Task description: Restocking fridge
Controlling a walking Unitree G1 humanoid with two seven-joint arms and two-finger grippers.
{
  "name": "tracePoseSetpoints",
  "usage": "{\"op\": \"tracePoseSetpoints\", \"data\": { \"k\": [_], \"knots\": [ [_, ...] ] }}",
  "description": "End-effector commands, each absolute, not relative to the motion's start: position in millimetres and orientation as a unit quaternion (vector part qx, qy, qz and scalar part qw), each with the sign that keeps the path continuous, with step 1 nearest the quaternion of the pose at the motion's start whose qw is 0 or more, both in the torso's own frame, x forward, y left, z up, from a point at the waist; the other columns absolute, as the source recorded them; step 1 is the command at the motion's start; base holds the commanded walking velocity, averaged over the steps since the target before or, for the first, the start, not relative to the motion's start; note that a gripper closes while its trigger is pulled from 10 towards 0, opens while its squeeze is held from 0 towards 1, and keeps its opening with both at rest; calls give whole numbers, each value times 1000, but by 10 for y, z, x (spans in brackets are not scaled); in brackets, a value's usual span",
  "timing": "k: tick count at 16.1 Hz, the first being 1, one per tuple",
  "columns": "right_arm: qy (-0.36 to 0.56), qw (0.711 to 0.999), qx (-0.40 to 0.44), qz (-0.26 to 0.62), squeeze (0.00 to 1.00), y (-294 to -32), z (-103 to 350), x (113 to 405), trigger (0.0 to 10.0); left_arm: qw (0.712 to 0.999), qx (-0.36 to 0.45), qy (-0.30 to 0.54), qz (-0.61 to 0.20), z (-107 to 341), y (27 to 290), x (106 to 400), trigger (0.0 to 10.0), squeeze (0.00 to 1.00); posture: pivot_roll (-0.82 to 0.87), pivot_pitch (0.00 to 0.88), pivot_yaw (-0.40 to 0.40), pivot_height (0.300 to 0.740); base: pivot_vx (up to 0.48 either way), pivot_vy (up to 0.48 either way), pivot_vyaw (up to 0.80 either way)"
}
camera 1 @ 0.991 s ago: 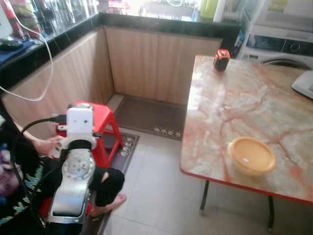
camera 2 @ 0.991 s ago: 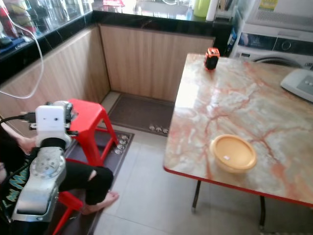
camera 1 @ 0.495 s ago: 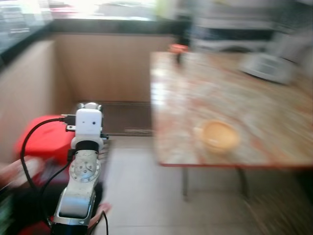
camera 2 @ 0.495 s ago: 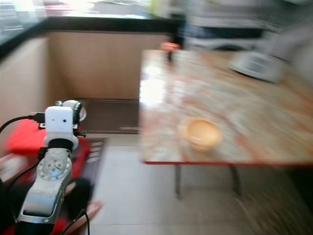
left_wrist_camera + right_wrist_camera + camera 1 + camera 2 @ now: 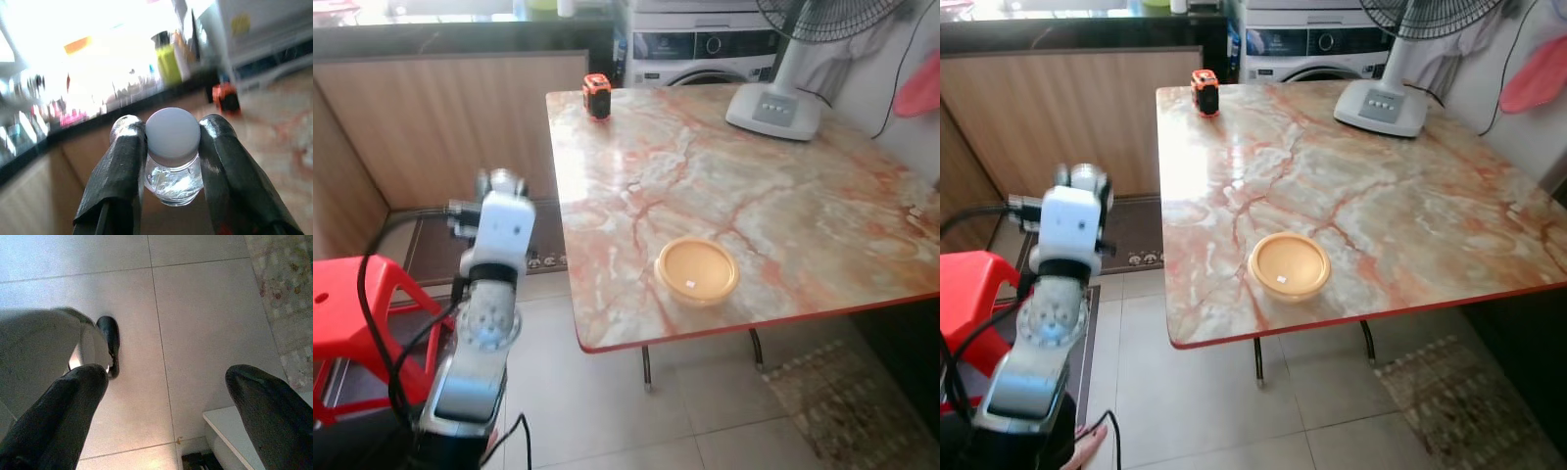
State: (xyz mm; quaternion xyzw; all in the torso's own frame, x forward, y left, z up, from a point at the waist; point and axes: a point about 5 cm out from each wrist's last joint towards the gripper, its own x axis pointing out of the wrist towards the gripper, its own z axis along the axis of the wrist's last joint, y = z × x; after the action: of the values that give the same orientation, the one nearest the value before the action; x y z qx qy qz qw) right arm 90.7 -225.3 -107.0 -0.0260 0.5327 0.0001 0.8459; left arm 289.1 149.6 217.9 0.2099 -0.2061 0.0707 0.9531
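My left gripper is shut on a small clear bottle with a white round cap, one black finger on each side just below the cap. In the eye views the left arm is raised in front of me, left of the table, its wrist box pointing toward the wooden cabinets. My right gripper hangs over the tiled floor, open, with nothing between its fingers.
A marble-pattern table with a red rim holds a yellow bowl, an orange tape measure and a fan base. A washing machine stands behind it. A red stool is at the left, a rug at the lower right.
The camera has swung to the right: the table now fills the middle and the seated person has slid mostly out of view. My left arm stays raised.
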Motion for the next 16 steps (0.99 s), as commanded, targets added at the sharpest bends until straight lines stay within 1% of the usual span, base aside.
{"op": "tracePoseSetpoints", "data": {
  "k": [1, 2, 3, 4, 8, 11, 12, 16],
  "knots": [
    [539, 842, -25, 1, 0, -2252, -1081, 865, 10000, 941, 224, -251, 39, 2322, 1367, 2851, 10000, 0, -12, 0, -18, 740, 0, 0, -800],
    [539, 842, -25, 1, 0, -2250, -1081, 866, 10000, 937, 233, -260, 10, 2335, 1292, 2845, 10000, 0, -13, 0, -17, 740, 0, 0, -800],
    [539, 842, -25, 1, 0, -2248, -1080, 869, 10000, 922, 265, -276, -57, 2309, 1105, 2806, 10000, 0, -11, 0, -17, 740, 0, 0, -800],
    [538, 842, -25, 1, 0, -2247, -1081, 870, 10000, 922, 268, -272, -71, 2271, 1059, 2799, 10000, 0, -15, 0, -15, 740, 0, 0, -800],
    [539, 842, -25, 0, 0, -2248, -1080, 872, 10000, 927, 255, -264, -79, 2241, 1007, 2795, 10000, 0, -12, 0, -18, 740, 0, 0, -800],
    [539, 842, -26, 1, 0, -2246, -1080, 876, 10000, 925, 261, -266, -77, 2241, 1020, 2806, 10000, 0, -13, 0, -18, 740, 0, 0, 0],
    [539, 842, -27, 1, 0, -2246, -1080, 877, 10000, 924, 263, -267, -76, 2250, 1033, 2809, 10000, 0, -13, 0, -17, 740, 0, 0, -800],
    [539, 842, -28, 1, 0, -2248, -1079, 881, 10000, 923, 265, -268, -74, 2250, 1043, 2815, 10000, 0, -13, 0, -19, 740, 0, 0, 0]
  ]
}}
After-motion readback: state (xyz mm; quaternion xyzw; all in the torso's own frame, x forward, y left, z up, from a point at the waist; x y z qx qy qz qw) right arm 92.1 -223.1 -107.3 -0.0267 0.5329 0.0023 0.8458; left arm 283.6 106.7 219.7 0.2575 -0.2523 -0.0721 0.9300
